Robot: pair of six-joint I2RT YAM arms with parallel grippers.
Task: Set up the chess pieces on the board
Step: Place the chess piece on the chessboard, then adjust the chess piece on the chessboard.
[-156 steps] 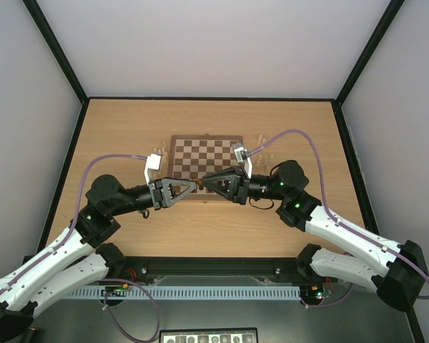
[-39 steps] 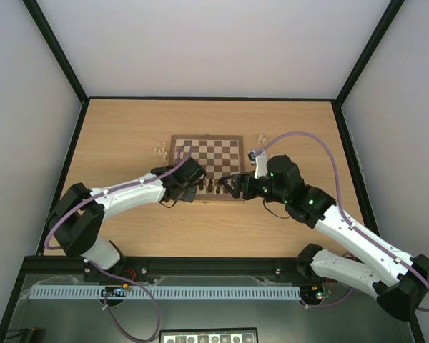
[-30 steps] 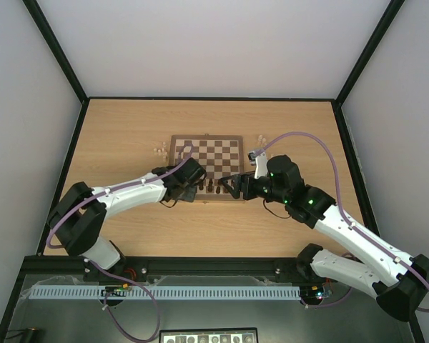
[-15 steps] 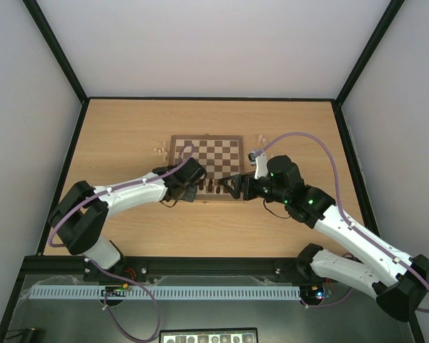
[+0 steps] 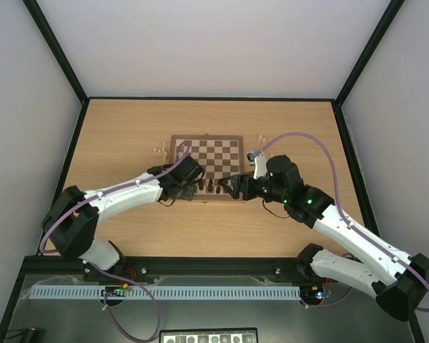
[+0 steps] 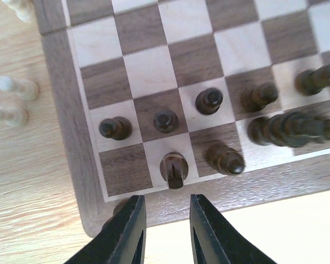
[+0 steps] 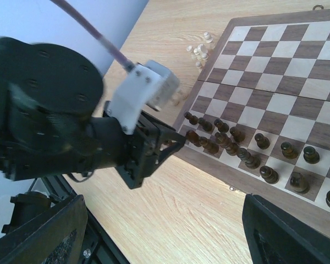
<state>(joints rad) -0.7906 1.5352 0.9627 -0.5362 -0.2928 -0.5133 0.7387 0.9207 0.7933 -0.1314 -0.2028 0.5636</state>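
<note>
Board (image 5: 206, 154) position: middle of the bench (image 5: 129, 128), with one edge parallel to the near edge of the bench. The dark chess pieces (image 7: 231, 144) stand in the two rows of squares along the near edge of the board (image 7: 297, 66), except one on the border at the near-left corner. The pale chess pieces (image 5: 159, 150) lie on the bench in two small groups. One group is just beside the left edge of the board and the other just beside its right edge, both toward the far corners.

The left hand (image 5: 188, 190) is over the near-left corner of the board. In the left wrist view, the left hand (image 6: 166, 206) has its fingers (image 6: 129, 234) a narrow gap apart, with nothing between them. The fingertips lie over the near border of the board (image 6: 66, 143). Directly ahead of the gap, a dark piece (image 6: 173, 168) stands in the nearest row, on the second square from the left edge. It is apart from both fingers. Two pale pieces (image 6: 14, 87) lie on the bench just off the left border.

The right hand (image 5: 230, 187) is at the near edge of the board, to the right of the left hand and pointing toward it. In the right wrist view, the right hand (image 7: 165, 220) has its fingers (image 7: 38, 231) spread wide apart and holds nothing.
</note>
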